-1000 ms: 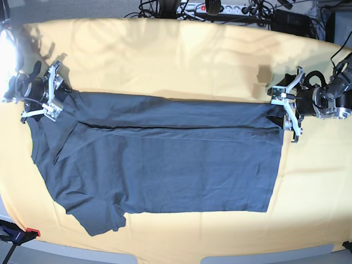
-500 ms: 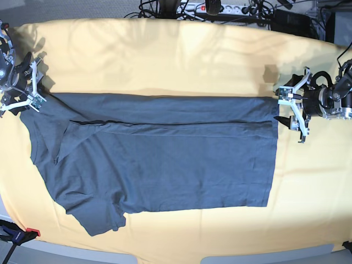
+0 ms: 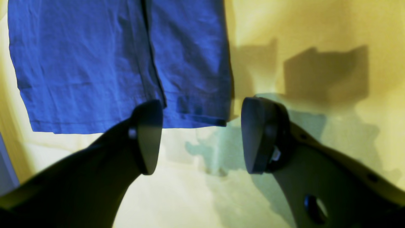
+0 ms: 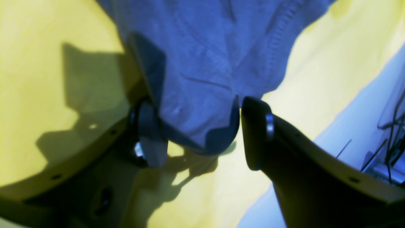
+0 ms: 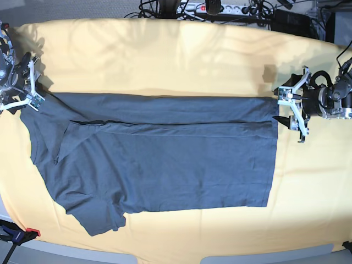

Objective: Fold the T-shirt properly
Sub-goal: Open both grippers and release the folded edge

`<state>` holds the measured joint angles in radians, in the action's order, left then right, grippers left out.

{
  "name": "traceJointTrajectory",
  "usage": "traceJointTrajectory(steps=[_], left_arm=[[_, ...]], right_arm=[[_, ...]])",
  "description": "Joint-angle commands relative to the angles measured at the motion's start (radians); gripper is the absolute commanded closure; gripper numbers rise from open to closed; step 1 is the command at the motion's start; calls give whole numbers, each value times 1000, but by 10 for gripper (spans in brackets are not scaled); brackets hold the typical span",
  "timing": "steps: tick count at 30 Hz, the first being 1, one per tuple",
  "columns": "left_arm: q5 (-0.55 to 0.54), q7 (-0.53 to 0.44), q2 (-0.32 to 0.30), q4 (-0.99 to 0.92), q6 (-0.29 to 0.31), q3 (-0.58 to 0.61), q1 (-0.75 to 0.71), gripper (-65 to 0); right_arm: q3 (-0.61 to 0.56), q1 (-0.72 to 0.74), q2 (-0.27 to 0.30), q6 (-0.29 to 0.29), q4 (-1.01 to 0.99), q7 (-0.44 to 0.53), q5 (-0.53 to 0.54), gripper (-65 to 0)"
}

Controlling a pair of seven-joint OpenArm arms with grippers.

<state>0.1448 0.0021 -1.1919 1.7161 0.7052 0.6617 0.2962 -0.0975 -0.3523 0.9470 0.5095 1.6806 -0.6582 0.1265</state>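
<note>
The dark slate-blue T-shirt (image 5: 165, 159) lies flat on the yellow tablecloth (image 5: 165, 55), collar end to the left, hem to the right, with its far long edge folded over. My left gripper (image 5: 286, 105) stands open just off the hem's far corner. In the left wrist view the T-shirt's hem (image 3: 95, 63) lies beyond the left gripper (image 3: 201, 136), which holds nothing. My right gripper (image 5: 34, 91) sits at the shirt's far left corner. In the right wrist view a corner of the T-shirt (image 4: 202, 63) lies in the right gripper (image 4: 199, 136), whose jaws stand wide apart.
Cables and a power strip (image 5: 220, 8) run along the table's back edge. A red and black clamp (image 5: 19, 234) sits at the front left corner. The floor shows past the cloth's edge (image 4: 348, 126) in the right wrist view.
My right gripper has drawn back to the left, and the shirt's far left corner now lies stretched out. My left gripper has backed slightly right, off the hem. Little changed in the last half second.
</note>
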Motion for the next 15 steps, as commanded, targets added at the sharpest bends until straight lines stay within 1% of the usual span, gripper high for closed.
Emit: traceJointTrajectory(steps=[1, 3, 5, 9, 10, 15], left_arm=[[-37, -8, -24, 10, -7, -13, 17, -390], [-97, -8, -24, 10, -7, -13, 17, -390], [-127, -8, -21, 10, -7, -13, 17, -390], [-74, -7, -9, 10, -19, -13, 16, -390], [-74, -8, -7, 10, -7, -13, 14, -390], [-74, -8, -5, 10, -7, -13, -1, -390]], right_arm=[[0, -3, 19, -20, -10, -21, -23, -342], [0, -3, 19, -51, -10, -17, -23, -310], [0, -3, 19, -50, -10, -16, -23, -310], [0, -3, 19, -50, -10, -16, -23, -313], [0, -3, 19, -50, -10, -16, -23, -313], [0, -3, 18, -55, -10, -15, -15, -313]])
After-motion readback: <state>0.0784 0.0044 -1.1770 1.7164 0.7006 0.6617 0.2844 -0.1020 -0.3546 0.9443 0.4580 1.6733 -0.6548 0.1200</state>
